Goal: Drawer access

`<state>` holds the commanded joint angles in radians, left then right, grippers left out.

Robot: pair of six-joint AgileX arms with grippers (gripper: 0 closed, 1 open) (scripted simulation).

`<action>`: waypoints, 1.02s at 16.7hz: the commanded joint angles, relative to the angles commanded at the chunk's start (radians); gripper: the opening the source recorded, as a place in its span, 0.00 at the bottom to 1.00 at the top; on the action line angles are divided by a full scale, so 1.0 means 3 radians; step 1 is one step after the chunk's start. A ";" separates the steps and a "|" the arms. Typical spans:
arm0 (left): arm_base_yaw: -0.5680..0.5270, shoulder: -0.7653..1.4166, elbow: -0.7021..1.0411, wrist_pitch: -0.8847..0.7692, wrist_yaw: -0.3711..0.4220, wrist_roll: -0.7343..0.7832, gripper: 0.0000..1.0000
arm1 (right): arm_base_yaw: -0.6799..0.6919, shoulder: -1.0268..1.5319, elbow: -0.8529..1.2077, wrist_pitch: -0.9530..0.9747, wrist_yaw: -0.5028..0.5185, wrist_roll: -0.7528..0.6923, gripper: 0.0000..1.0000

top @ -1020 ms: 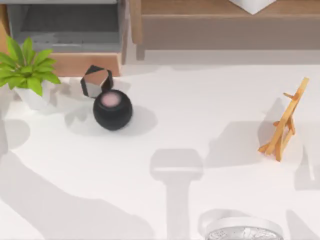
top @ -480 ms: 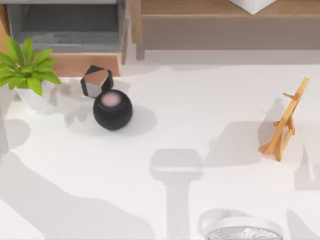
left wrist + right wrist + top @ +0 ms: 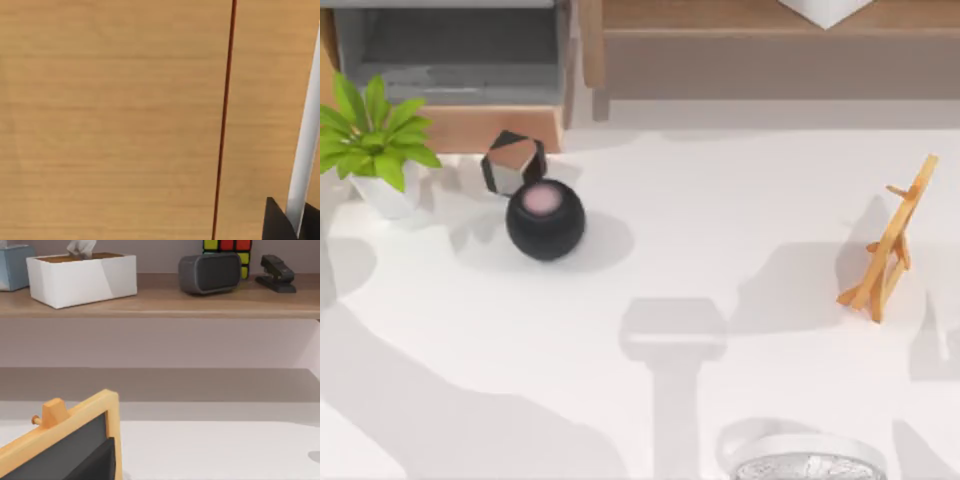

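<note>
1. Drawer (image 3: 450, 60) sits at the bench's far left corner, already pulled out, grey inside showing, tan front by the potted plant (image 3: 370, 135).
2. Tool state: cannot tell for either arm.
3. Left wrist view faces tan wood close up; judge: keep any pull straight, avoid the black speaker (image 3: 545, 219).

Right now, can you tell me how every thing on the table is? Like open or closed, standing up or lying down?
drawer: pulled open, grey inside showing, nothing seen in it.
potted plant: upright, in front of the drawer's left end.
black round speaker: upright on the table.
black and tan cube: tipped on a corner, touching the speaker.
small easel: standing.
tissue box: on the shelf, tissue sticking out.
</note>
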<state>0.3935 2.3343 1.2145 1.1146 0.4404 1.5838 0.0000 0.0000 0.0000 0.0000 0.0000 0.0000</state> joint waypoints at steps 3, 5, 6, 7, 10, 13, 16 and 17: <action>0.0012 0.0029 -0.0004 -0.0030 0.0001 -0.0017 0.00 | 0.0000 0.0000 0.0000 0.0000 0.0000 0.0000 1.00; 0.0029 -0.0008 -0.0061 0.0007 0.0017 -0.0021 0.00 | 0.0000 0.0000 0.0000 0.0000 0.0000 0.0000 1.00; 0.0048 -0.0048 -0.0141 0.0048 0.0039 -0.0025 0.00 | 0.0000 0.0000 0.0000 0.0000 0.0000 0.0000 1.00; 0.0070 -0.0094 -0.0248 0.0100 0.0067 -0.0027 0.00 | 0.0000 0.0000 0.0000 0.0000 0.0000 0.0000 1.00; 0.0164 -0.0259 -0.0645 0.0294 0.0157 -0.0016 0.00 | 0.0000 0.0000 0.0000 0.0000 0.0000 0.0000 1.00; 0.0242 -0.0385 -0.0910 0.0450 0.0226 -0.0006 0.00 | 0.0000 0.0000 0.0000 0.0000 0.0000 0.0000 1.00; 0.0248 -0.0394 -0.0929 0.0463 0.0232 -0.0006 0.00 | 0.0000 0.0000 0.0000 0.0000 0.0000 0.0000 1.00; 0.0237 -0.0373 -0.0914 0.0450 0.0224 -0.0005 0.00 | 0.0000 0.0000 0.0000 0.0000 0.0000 0.0000 1.00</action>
<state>0.4647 2.2224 0.9402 1.2495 0.5076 1.5821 0.0000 0.0000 0.0000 0.0000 0.0000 0.0000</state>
